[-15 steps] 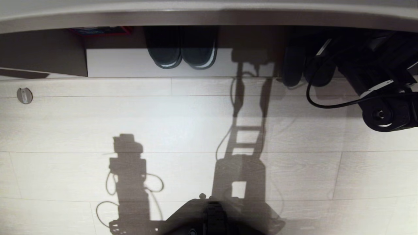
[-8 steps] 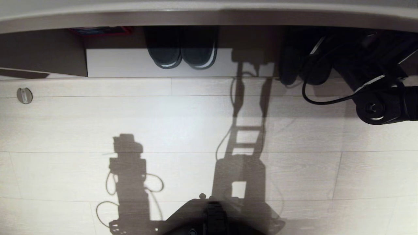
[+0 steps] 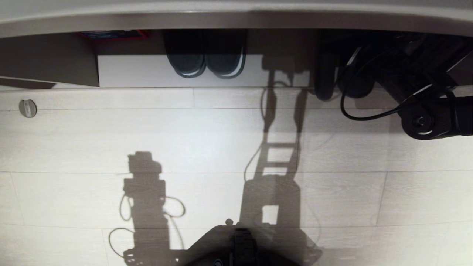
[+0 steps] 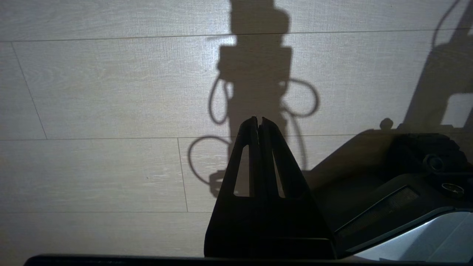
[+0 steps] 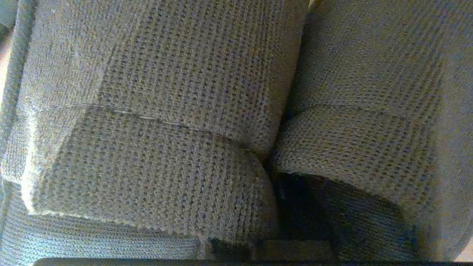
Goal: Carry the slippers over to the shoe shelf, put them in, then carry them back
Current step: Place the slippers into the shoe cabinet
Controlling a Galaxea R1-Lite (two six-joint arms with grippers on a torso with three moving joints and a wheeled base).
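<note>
The slippers (image 3: 325, 87) are a dark pair held side by side at the mouth of the shoe shelf (image 3: 465, 75), the narrow cubby on the right of the unit. Their near ends still stick out over the floor. My right arm (image 3: 428, 120) reaches in from the right; its gripper is lost in the dark behind the pair. In the right wrist view the slippers' grey knit fabric (image 5: 155, 147) fills the picture, pinched together where the shut gripper grips them. My left gripper (image 4: 258, 119) hangs shut and empty over the floor.
Another dark pair with whitish sole edges (image 3: 205, 62) stands in the wider cubby to the left. A long counter edge (image 3: 236, 16) overhangs both cubbies. A round metal floor fitting (image 3: 27, 108) lies far left. My base (image 3: 240, 244) is at the near edge.
My right arm has pushed toward the shelf and its elbow has shifted left. The left slipper now reaches slightly further out over the floor.
</note>
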